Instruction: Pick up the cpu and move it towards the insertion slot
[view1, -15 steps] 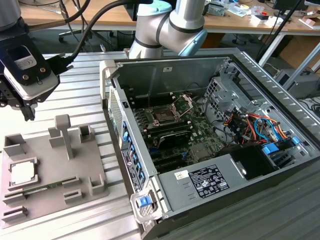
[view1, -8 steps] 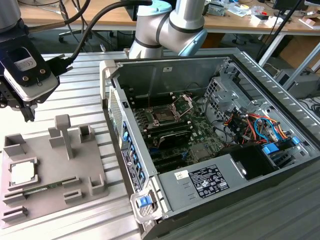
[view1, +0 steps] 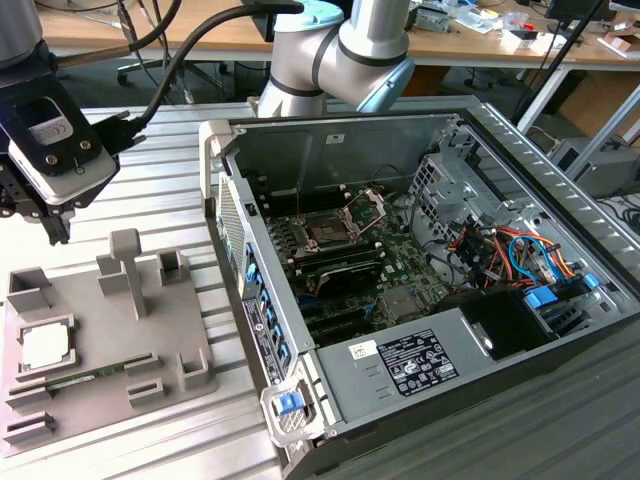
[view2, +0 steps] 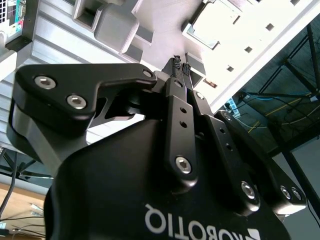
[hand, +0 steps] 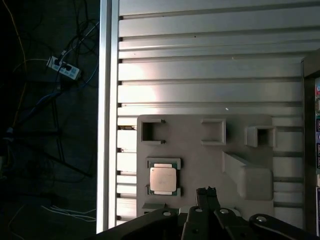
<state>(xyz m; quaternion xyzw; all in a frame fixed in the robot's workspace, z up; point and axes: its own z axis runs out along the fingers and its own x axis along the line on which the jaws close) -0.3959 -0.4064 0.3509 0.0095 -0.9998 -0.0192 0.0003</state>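
Your gripper (hand: 206, 192) is hovering over the grey tray (hand: 200, 165), jaws clenched on nothing; the cpu (hand: 162, 180) is lying flat there, near but offset from them.

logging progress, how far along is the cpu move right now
Done: nothing yet. The cpu lies in its recess on the grey tray. In hand: nothing. The gripper hangs above the tray with its fingertips together, off to one side of the cpu and not touching it. Left: the pickup and the carry to the insertion slot on the motherboard.
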